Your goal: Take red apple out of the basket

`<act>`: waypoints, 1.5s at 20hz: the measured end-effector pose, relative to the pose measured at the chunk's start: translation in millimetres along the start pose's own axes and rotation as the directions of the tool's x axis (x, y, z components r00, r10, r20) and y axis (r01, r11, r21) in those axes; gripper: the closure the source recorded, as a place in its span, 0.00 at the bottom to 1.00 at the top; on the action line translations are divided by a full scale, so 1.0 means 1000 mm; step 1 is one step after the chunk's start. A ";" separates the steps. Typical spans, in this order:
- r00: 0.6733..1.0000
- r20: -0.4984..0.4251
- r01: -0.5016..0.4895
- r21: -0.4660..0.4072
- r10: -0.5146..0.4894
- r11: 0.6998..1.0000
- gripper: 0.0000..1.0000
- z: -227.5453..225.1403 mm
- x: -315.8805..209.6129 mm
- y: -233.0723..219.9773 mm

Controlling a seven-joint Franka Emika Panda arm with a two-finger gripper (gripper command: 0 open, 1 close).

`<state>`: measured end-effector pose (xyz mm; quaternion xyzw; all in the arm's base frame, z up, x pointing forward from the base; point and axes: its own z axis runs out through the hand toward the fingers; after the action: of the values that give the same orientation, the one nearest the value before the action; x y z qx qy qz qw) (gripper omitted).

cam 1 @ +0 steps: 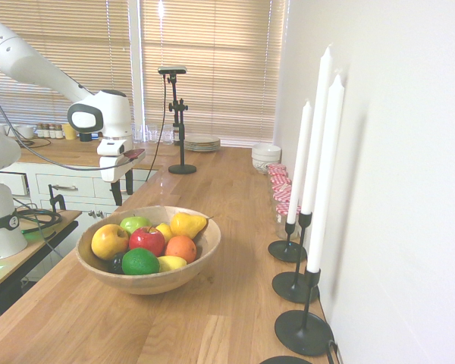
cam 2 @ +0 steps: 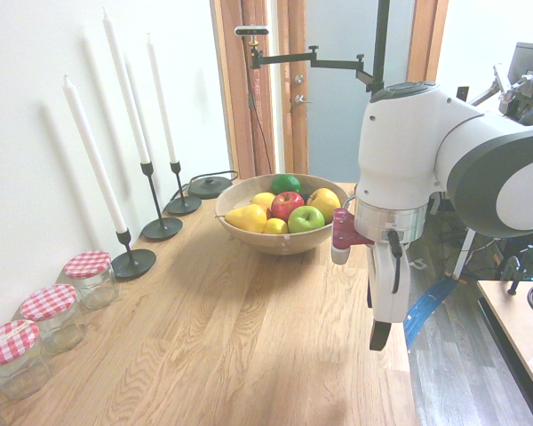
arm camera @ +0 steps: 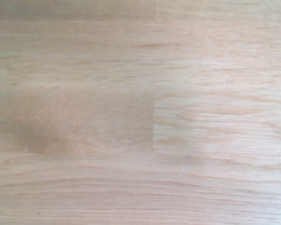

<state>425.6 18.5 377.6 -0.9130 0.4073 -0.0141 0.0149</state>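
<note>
Wooden countertop [arm camera: 140, 112] fills your wrist view, bare oak grain and nothing else. Your gripper [cam 1: 123, 191] hangs above that counter with its fingers spread apart and nothing between them, pointing straight down, well apart from the basket [cam 1: 205, 254]. Look further along the counter and you find the red apple [cam 1: 147, 240] lying in the middle of the basket, touching the orange fruit [cam 1: 181, 248] and the green apple [cam 1: 134, 224]. Beyond stand white candles [cam 1: 324, 171] by the wall.
</note>
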 end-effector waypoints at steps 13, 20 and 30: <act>0.993 -0.086 -0.068 0.084 0.076 0.994 0.00 -0.089 0.071 0.004; 0.979 -0.112 -0.158 0.128 0.172 0.979 0.00 -0.143 0.146 0.043; 0.974 -0.091 -0.200 0.088 0.208 0.976 0.00 -0.148 0.273 0.099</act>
<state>528.6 -253.0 524.9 -0.8633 0.4983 -0.0739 0.0319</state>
